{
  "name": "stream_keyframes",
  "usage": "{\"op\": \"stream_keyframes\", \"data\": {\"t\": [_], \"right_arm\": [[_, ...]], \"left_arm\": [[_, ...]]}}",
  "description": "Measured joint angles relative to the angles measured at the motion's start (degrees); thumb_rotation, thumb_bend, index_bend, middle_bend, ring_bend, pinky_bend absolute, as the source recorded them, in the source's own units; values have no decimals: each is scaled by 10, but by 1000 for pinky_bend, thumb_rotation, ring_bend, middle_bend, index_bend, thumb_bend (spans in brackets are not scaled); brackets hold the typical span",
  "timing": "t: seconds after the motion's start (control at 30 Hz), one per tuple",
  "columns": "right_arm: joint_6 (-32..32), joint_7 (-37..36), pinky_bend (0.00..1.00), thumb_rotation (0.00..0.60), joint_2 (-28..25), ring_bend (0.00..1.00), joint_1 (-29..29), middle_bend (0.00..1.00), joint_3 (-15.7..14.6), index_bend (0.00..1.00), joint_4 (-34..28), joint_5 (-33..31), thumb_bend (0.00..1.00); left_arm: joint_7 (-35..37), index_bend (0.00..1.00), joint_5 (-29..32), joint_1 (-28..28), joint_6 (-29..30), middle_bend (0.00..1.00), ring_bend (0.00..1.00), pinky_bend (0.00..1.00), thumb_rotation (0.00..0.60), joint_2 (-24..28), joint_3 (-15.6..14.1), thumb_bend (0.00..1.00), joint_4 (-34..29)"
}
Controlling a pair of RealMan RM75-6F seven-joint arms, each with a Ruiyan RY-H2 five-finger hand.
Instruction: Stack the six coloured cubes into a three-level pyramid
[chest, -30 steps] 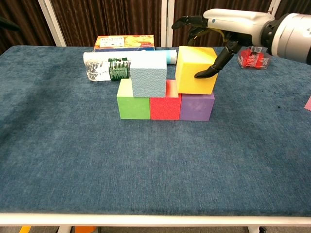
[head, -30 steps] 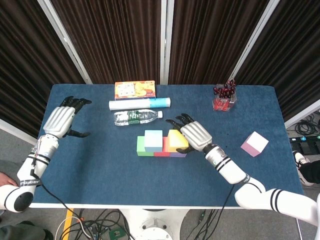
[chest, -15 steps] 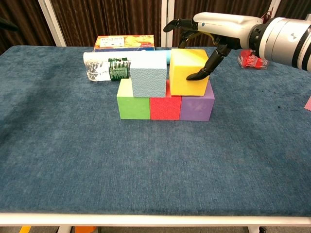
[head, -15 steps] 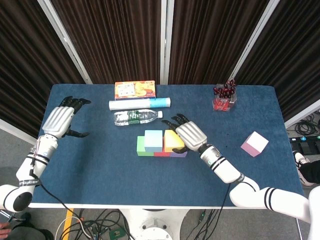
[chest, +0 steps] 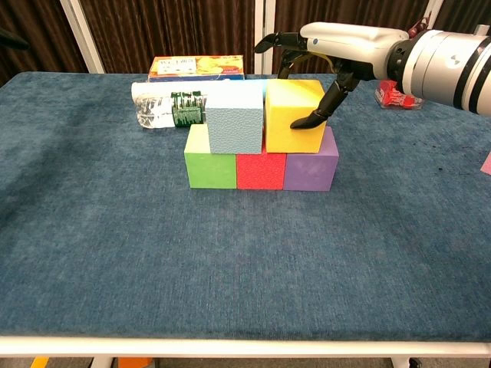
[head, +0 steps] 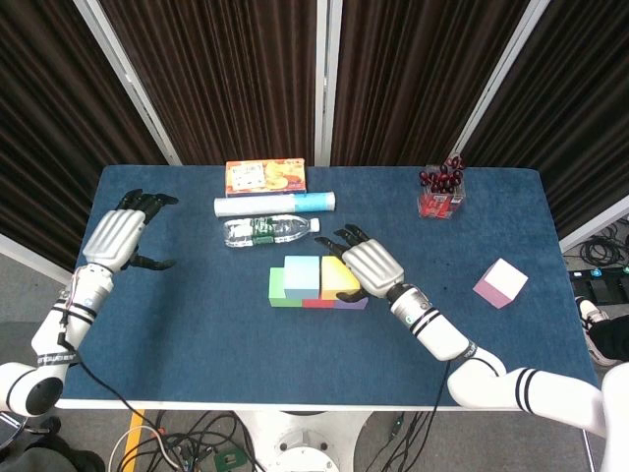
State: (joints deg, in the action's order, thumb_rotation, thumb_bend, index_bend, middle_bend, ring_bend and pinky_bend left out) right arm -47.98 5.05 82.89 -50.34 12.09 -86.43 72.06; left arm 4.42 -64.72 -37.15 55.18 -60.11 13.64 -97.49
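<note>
On the table [head: 197,324] I count six cubes. Three make the base row: green [chest: 209,169], red [chest: 260,171], purple [chest: 311,169]. Two sit on top, pale blue [chest: 235,117] and yellow [chest: 293,115]. My right robot hand [head: 369,265] is clamped on the yellow one, thumb on its near face. The pink cube [head: 500,282] lies well apart, far right; the chest view cuts it off. My left robot hand [head: 120,234] hovers at the left, fingers apart, holding nothing. A clear cup [head: 440,202] holds dark red things I can't identify.
</note>
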Motion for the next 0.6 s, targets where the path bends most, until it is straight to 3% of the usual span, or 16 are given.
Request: {"op": "stream_keyframes", "data": {"t": [0.6], "right_arm": [[4, 20, 0, 600, 6, 67, -7, 360, 2, 70, -2, -25, 128]], "left_arm": [[9, 165, -3, 3, -3, 142, 100, 39, 600, 0, 1, 91, 5]]}}
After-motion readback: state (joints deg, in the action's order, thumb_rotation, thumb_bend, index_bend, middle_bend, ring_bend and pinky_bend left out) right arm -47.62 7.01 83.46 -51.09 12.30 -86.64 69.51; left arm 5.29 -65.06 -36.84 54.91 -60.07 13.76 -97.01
